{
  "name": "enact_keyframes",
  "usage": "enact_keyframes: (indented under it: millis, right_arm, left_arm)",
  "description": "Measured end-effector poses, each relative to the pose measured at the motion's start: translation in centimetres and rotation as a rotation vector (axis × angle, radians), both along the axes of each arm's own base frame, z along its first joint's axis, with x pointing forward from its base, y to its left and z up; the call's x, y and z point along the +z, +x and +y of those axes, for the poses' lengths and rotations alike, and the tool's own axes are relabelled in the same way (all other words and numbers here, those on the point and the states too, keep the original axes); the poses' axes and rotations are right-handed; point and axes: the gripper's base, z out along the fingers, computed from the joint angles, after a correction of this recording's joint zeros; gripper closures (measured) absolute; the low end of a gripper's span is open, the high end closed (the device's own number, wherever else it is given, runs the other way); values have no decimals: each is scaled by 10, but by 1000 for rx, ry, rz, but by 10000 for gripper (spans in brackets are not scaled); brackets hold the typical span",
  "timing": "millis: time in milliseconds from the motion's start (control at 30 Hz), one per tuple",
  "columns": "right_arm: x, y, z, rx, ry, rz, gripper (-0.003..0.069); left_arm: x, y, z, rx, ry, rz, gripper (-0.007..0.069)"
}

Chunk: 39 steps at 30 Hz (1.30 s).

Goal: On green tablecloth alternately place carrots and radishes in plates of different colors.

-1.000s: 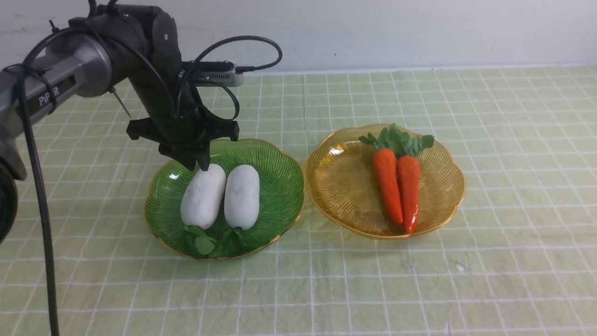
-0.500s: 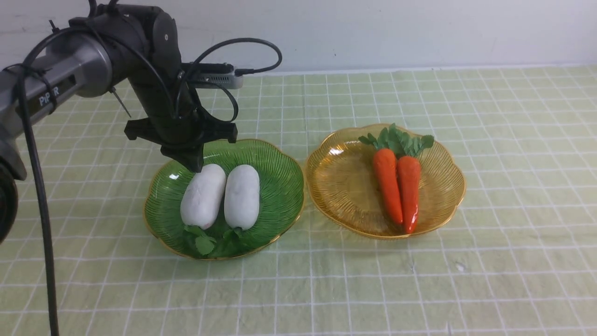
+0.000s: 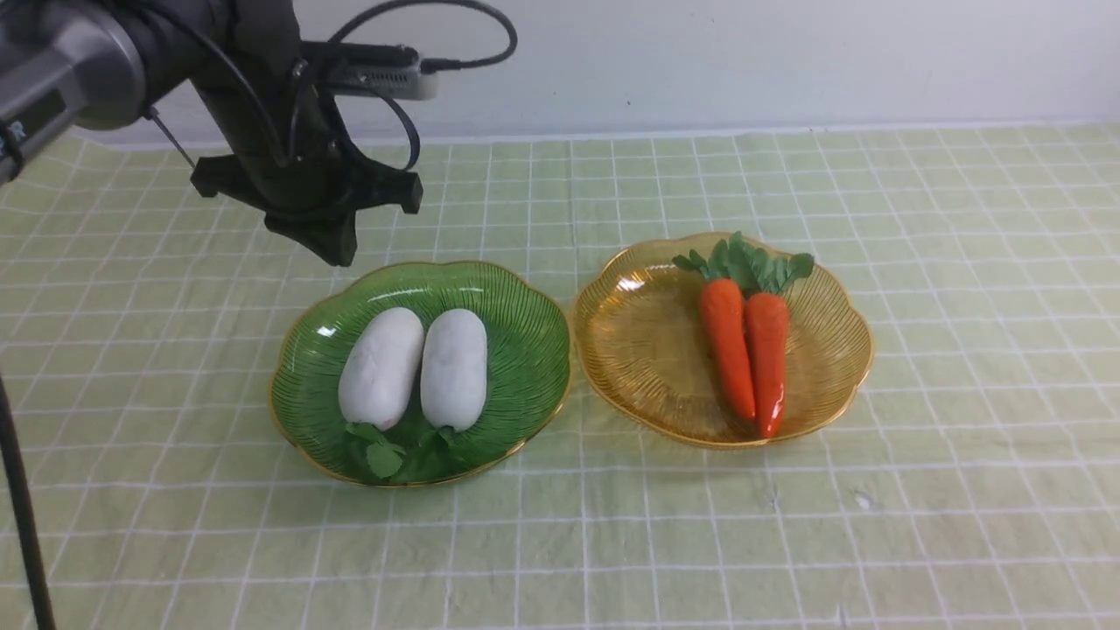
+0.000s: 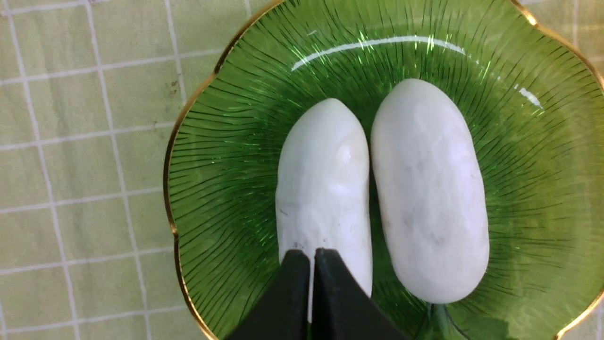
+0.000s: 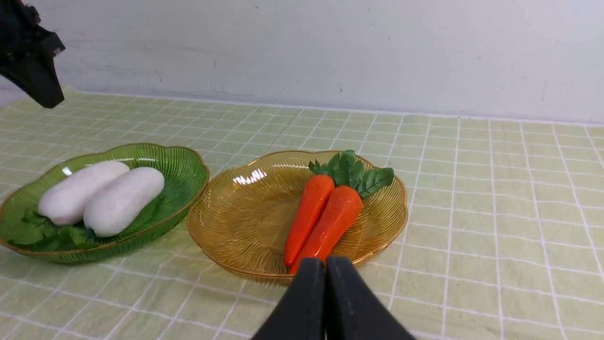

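Observation:
Two white radishes (image 3: 381, 367) (image 3: 454, 368) lie side by side in the green plate (image 3: 525, 350) on the green tablecloth (image 3: 612, 542). Two orange carrots (image 3: 727, 346) (image 3: 768, 360) lie side by side in the amber plate (image 3: 643, 350). My left gripper (image 3: 337, 254) is shut and empty, lifted above the green plate's far left rim. In the left wrist view its tips (image 4: 311, 255) are closed over the radishes (image 4: 325, 189). My right gripper (image 5: 325, 264) is shut and empty, near the amber plate (image 5: 236, 212); it does not show in the front view.
A white wall (image 3: 787, 61) runs along the far edge of the cloth. The left arm's cable (image 3: 22, 525) hangs down at the left front. Bare cloth lies in front of and to the right of the plates.
My left gripper has closed and risen up and to the left, away from the left radish's far end. Radishes, carrots and plates have not moved.

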Motion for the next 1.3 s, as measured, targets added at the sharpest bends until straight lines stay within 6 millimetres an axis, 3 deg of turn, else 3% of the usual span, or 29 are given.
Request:
enact_keyframes:
  millis: [100,300,467,633,833,867,933,1300]
  right_arm:
    - [-28,-1,-2,-34,-6,25,671]
    - [-59,1,-7,-125,-36,86,671]
    - [-72,3,-10,-171,-79,119,671]
    - [-72,3,-13,-200,-114,101,671]
    - [-72,3,-13,-207,-123,97,671]
    - [-72,3,-13,-207,-123,97,671]
    - [-72,3,-13,-208,-124,96,671]
    - [-72,4,-17,-271,-122,98,671]
  left_arm:
    - [4,-2,0,0,0,-2,632]
    - [12,-6,1,-7,-2,-20,632]
    - [27,-13,3,-12,-7,-55,632]
    - [61,-32,6,-34,-31,-133,632]
    - [103,-64,8,-46,-99,-222,632]
    - [120,-80,9,-51,-127,-264,632]
    - [132,-95,12,-56,-143,-292,632]
    - [153,-175,29,-108,-128,-365,632]
